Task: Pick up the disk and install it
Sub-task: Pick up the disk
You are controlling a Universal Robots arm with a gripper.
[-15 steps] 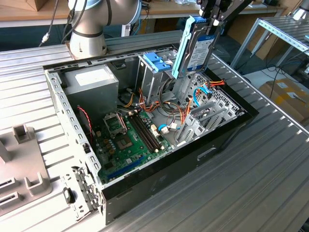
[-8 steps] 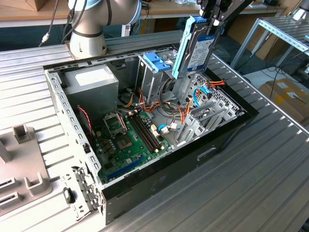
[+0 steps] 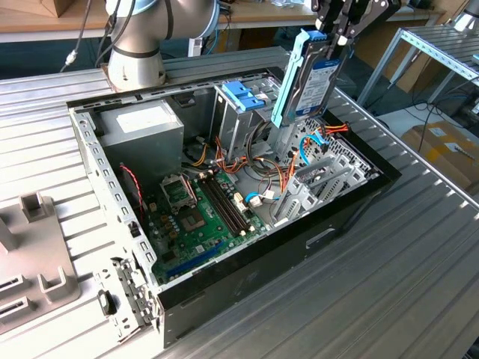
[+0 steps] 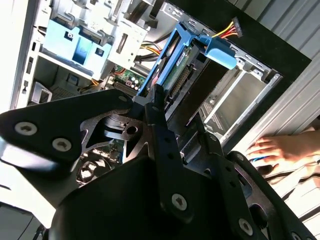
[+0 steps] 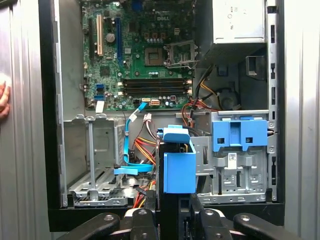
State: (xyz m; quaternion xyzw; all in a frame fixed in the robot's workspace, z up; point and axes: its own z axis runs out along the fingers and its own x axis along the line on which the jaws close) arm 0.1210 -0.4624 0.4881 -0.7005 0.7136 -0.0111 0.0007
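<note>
pincer: we see the black metal gripper (image 3: 337, 37) pressed together on the disk's upper edge, its flat bolted fingers (image 4: 162, 130) pinching it from both faces.
disk: the disk (image 3: 308, 78) hangs on edge, slightly tilted, in the air above the open case; it is a flat silver-grey slab with a white and blue label and a light-blue plastic frame along its edges.
case: the case (image 3: 352, 198) is a black rectangular box, lid off, lying on the ribbed aluminium table (image 3: 404, 284).
cage: a metal cage (image 3: 243, 97) of thin punched sheet with a glossy blue plastic top stands just beside the disk, toward the exterior view's left.
board: a green motherboard (image 3: 196, 217) lies flat on the case floor, crossed by long dark slots.
box: we find a big grey box (image 3: 142, 126) with a white sticker in the far corner.
cables: orange, red and blue cables (image 3: 314, 142) loop below the disk.
hand: a person's hand (image 4: 280, 150) lies on the table beside the case's outer wall.
</note>
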